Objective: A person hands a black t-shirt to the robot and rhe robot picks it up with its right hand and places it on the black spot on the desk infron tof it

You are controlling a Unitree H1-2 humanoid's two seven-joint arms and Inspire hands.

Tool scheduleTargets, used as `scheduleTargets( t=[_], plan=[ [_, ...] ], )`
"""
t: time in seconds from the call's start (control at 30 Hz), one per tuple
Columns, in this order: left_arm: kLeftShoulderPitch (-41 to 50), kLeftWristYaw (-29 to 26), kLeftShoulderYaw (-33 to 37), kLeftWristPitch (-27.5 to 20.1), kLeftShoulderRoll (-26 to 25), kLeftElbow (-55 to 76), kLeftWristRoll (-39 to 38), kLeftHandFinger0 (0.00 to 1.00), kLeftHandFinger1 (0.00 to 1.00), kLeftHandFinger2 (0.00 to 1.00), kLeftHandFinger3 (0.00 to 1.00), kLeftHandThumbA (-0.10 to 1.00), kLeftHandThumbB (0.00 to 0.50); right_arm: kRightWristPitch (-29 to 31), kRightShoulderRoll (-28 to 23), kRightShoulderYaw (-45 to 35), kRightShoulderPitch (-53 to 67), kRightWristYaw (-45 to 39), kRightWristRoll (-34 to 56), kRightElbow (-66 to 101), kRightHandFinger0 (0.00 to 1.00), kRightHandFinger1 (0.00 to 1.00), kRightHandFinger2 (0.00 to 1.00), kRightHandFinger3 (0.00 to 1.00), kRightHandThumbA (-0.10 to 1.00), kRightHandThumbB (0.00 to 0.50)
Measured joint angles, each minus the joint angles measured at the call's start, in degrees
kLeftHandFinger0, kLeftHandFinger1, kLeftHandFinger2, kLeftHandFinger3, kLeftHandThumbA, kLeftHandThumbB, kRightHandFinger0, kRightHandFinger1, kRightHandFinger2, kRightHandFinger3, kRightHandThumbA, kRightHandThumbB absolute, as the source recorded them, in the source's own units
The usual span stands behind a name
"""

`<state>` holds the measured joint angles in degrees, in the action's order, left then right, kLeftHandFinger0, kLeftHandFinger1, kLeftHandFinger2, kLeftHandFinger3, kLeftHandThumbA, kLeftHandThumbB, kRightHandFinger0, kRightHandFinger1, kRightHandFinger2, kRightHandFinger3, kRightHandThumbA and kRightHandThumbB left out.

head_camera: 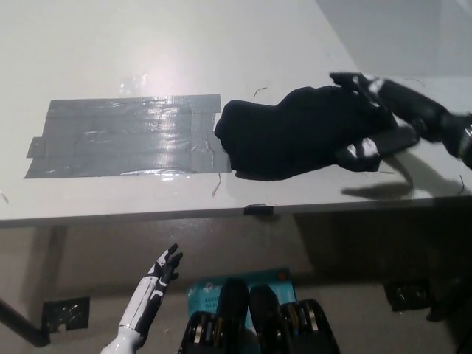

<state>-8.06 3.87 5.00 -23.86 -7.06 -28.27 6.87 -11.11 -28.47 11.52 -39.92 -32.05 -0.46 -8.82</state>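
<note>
The black t-shirt (295,133) lies bunched on the white desk (184,44), right of centre. Its left edge touches the right end of a shiny dark-grey taped patch (125,136), and almost all of it lies off the patch. My black right hand (387,110) comes in from the right at the shirt's right end, raised a little over its own shadow. Its fingers (354,80) stretch over the top of the cloth, with the thumb lower at the near side, apart and not clenched. My white left hand (158,279) rests open at lower left, below the desk's front edge.
The desk's front edge (147,215) runs across the picture's middle, with a small dark clip (258,209) on it. Beneath it on the floor are a teal box (214,289) and a grey tape square (65,313). A pale panel (398,29) lies at the desk's far right.
</note>
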Motion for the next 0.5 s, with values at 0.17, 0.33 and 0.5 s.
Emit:
scheduleTargets(
  t=[0.17, 0.33, 0.5],
  plan=[
    [0.01, -0.01, 0.04, 0.04, 0.03, -0.26, 0.0, 0.96, 1.0, 0.99, 1.0, 1.0, 0.5, -0.19, -0.07, -3.42, 10.96, 0.11, 5.21, 9.0, 1.0, 1.0, 1.0, 1.0, 1.0, 0.475],
    [-0.01, 0.0, 0.1, 0.07, 0.03, -0.76, -0.01, 0.96, 1.0, 0.99, 1.0, 1.0, 0.5, -0.22, 0.74, -5.45, 21.59, 0.09, 10.13, 16.21, 1.0, 1.0, 1.0, 1.0, 1.0, 0.484],
    [-0.1, 0.0, 0.38, 0.06, 0.03, -0.81, 0.0, 0.97, 1.0, 1.0, 1.0, 1.0, 0.5, -0.15, 5.26, -8.28, 32.88, 0.63, 15.35, 23.52, 1.0, 1.0, 1.0, 1.0, 1.0, 0.409]
  ],
)
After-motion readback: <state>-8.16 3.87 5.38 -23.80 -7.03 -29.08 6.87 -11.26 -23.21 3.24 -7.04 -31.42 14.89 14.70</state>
